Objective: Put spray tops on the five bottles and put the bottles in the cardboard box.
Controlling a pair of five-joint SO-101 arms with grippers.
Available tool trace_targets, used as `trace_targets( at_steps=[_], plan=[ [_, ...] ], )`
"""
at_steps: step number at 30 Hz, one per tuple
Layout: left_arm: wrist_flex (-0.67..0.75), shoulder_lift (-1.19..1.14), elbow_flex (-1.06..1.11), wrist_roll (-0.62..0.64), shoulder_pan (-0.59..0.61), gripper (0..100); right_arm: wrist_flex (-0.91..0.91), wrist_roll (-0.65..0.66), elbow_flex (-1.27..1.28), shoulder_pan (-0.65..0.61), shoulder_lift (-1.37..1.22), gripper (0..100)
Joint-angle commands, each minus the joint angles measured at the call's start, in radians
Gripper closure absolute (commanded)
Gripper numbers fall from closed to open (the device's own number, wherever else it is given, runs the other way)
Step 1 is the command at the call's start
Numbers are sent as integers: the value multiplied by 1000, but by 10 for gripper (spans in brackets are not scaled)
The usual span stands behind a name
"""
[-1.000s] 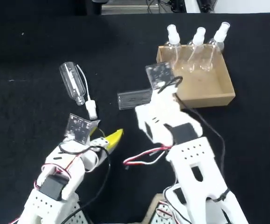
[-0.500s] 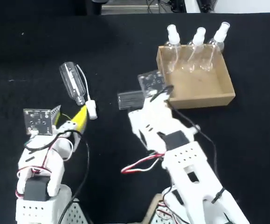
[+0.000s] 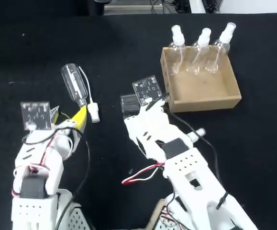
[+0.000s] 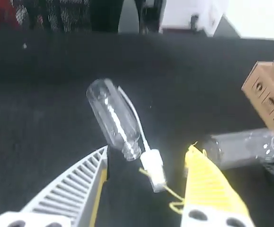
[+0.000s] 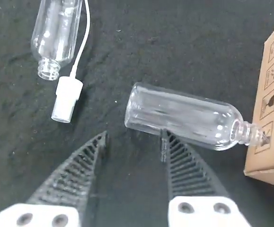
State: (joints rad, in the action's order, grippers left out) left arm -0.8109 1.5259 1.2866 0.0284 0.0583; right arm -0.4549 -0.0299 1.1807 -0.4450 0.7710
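Bottles without tops: two, both lying flat on the black table (image 3: 23,48) outside the box.

The leftmost bottle (image 3: 74,84) has its base away from the arms and its open neck pointing back toward the left gripper (image 4: 146,153). Its long axis runs roughly along that gripper's line of reach, a bit skewed. The spray top (image 3: 94,111) lies loose just off the neck, not fitted, with its thin tube lying alongside the bottle, outside it. The left gripper's jaws are spread wide and hold nothing, with one tip on either side of the spray top. This is clearly the nearer arm for it. Judgement: the next move is reaching on past the top to the bottle's body.

The middle bottle (image 5: 184,118) has its long axis lying across the right gripper's reach, base toward the leftmost bottle and neck toward the cardboard box (image 3: 203,103), close to its wall. The right gripper (image 5: 133,137) is open and empty, with the bottle just ahead of it. One tip sits at the bottle's base end, but I can't tell if it touches. Judgement: a crosswise pinch on the body looks workable from here.

Furthest right is the box with three capped bottles (image 3: 201,52) leaning on its far wall, tops above the rim. Judgement: three of five are done.
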Motion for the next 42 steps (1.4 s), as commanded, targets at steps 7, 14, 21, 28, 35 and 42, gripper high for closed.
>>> trace_targets(
  at_steps=[7,14,21,28,35,42],
  plan=[
    [74,-384,-257,11,79,755,28,5,-2,-17,31,858],
    [68,-758,-513,43,131,753,28,5,8,-17,31,860],
    [-52,-1166,-898,43,133,682,28,12,18,-17,31,858],
    [-138,-1542,-1225,44,151,679,28,12,18,-17,31,858],
    [-138,-1807,-1428,44,150,679,28,12,18,-15,31,858],
    [-138,-1967,-1511,92,157,679,28,12,18,-14,31,858]
  ],
)
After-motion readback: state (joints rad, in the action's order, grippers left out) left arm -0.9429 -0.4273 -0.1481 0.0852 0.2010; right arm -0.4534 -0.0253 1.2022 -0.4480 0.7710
